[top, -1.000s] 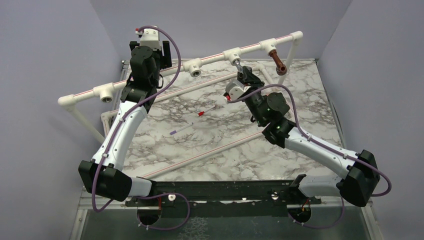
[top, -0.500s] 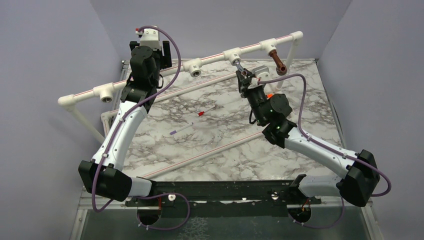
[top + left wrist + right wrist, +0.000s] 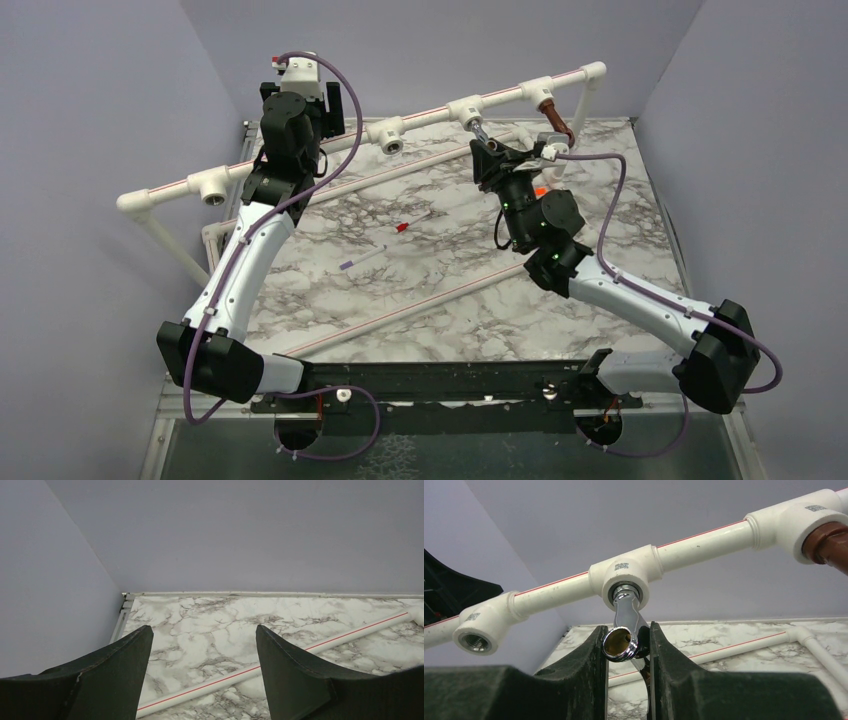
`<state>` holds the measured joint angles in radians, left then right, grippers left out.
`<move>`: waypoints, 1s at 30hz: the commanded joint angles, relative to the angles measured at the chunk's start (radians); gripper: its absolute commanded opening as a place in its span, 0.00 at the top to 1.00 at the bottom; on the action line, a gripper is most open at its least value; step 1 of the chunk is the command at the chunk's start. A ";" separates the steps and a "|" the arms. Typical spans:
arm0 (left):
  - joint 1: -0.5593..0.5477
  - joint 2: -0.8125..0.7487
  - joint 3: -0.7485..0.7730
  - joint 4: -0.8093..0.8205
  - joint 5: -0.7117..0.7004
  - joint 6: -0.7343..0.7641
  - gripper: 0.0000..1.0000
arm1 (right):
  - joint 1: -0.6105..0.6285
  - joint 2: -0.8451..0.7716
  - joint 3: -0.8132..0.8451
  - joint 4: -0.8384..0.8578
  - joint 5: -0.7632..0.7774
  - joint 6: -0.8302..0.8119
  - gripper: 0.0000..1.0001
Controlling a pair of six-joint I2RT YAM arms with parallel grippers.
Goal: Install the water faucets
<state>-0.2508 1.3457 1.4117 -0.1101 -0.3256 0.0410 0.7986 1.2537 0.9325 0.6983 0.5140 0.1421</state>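
A shiny chrome faucet [image 3: 626, 625] sits with its threaded end in a white tee socket [image 3: 626, 572] on the raised pipe rail; it also shows in the top view [image 3: 482, 137]. My right gripper [image 3: 626, 642] is shut on the chrome faucet's spout, its fingers [image 3: 591, 650] pressed to both sides; it shows in the top view [image 3: 490, 150]. A reddish-brown faucet [image 3: 555, 118] hangs from the tee to the right, also seen in the right wrist view [image 3: 826, 542]. My left gripper [image 3: 204, 645] is open and empty, raised near the rail's left part [image 3: 300, 105].
The white pipe rail [image 3: 430, 115] carries two empty tee sockets [image 3: 389, 135] [image 3: 212, 187]. A second pipe frame [image 3: 400, 172] lies on the marble table. A red-tipped stick [image 3: 405, 227] and a purple-tipped stick [image 3: 358, 260] lie mid-table. Grey walls close in on three sides.
My right wrist has rolled clockwise while holding the chrome faucet at the tee; its white wrist housing swung from left to right. The left arm has not moved.
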 commanded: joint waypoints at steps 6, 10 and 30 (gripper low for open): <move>0.015 0.019 -0.015 -0.097 -0.001 0.005 0.23 | -0.001 -0.055 0.035 0.097 0.001 0.207 0.99; 0.015 0.021 -0.015 -0.097 0.001 0.005 0.23 | -0.001 -0.068 0.041 0.051 -0.031 0.059 0.69; 0.016 0.033 -0.008 -0.105 0.003 0.004 0.23 | -0.001 -0.065 0.223 -0.372 -0.090 -0.346 0.25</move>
<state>-0.2489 1.3468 1.4124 -0.1158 -0.3252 0.0418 0.7982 1.1679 1.1053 0.4461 0.4534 -0.1570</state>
